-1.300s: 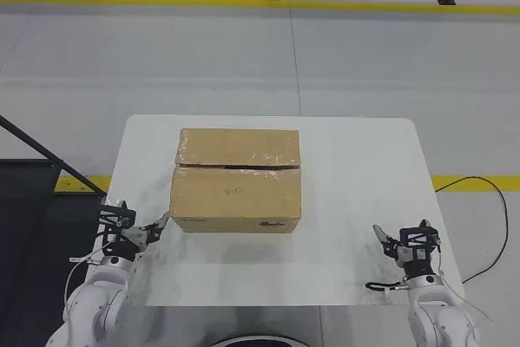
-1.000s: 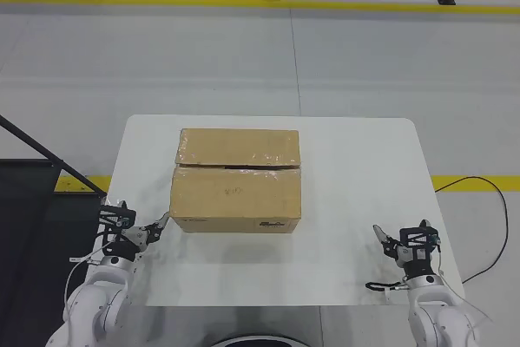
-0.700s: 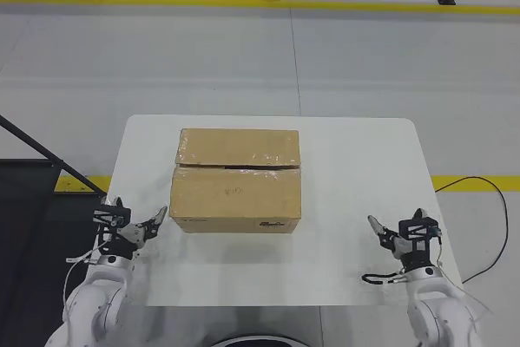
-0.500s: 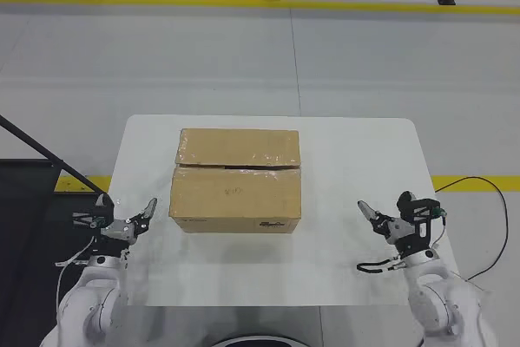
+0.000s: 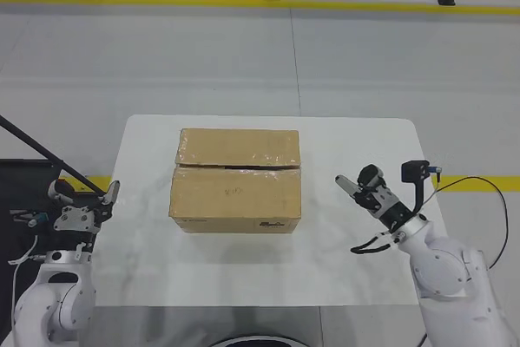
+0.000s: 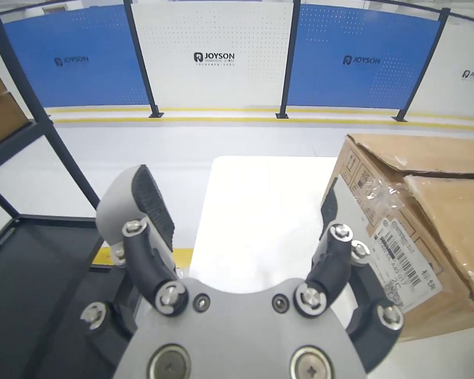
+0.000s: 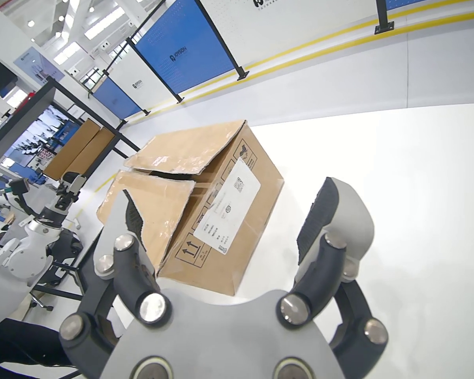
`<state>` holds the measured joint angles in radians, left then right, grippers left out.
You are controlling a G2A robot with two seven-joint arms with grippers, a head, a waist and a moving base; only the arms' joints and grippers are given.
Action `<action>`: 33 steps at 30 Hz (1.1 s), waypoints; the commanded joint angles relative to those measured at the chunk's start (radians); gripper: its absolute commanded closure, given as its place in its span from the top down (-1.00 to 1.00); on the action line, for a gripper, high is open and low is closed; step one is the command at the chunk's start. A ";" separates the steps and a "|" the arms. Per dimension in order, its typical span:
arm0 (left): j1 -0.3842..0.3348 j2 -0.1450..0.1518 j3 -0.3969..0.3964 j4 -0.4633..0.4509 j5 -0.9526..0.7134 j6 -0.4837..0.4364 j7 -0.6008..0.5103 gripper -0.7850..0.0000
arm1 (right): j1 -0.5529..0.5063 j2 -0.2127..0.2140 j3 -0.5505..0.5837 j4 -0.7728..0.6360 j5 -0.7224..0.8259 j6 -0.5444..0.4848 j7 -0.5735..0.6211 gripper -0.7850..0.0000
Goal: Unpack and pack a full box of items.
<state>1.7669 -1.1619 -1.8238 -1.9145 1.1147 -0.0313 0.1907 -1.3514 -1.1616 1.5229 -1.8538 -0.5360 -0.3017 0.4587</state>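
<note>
Brown taped cardboard box [image 5: 236,182], flaps down. L gripper [image 5: 84,196] at its 9 o'clock, R gripper [image 5: 357,181] at 3, both spread, empty. Risk: I snag one flap, box skids or tips.

A white table [image 5: 355,147] stands at the centre of a pale grey floor [image 5: 112,61]. A yellow stripe [image 5: 155,3] runs along the floor at 12 o'clock, and another [image 5: 490,182] meets the table at 3 o'clock, where a black cable [image 5: 505,217] loops. At 9 o'clock stands a black rack [image 5: 8,186] holding brown cartons [image 6: 0,116]. A fence of blue and white panels [image 6: 213,60] closes the 12 o'clock side.
</note>
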 commanded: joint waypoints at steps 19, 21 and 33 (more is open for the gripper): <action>-0.074 -0.016 0.045 -0.005 -0.430 -0.030 -0.258 1.00 | 0.156 -0.011 -0.097 0.174 0.361 -0.083 0.145 1.00; -0.072 -0.018 0.045 -0.010 -0.501 -0.048 -0.288 1.00 | 0.190 -0.012 -0.112 0.220 0.431 -0.088 0.178 1.00; -0.054 -0.019 0.027 -0.018 -0.591 -0.088 -0.337 1.00 | 0.328 -0.026 -0.224 0.399 0.672 -0.151 0.345 1.00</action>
<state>1.7128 -1.1808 -1.7970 -1.9321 0.5241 -0.1197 -0.1465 -1.0306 -1.1865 1.3085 -1.4614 0.1335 -0.4548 0.7980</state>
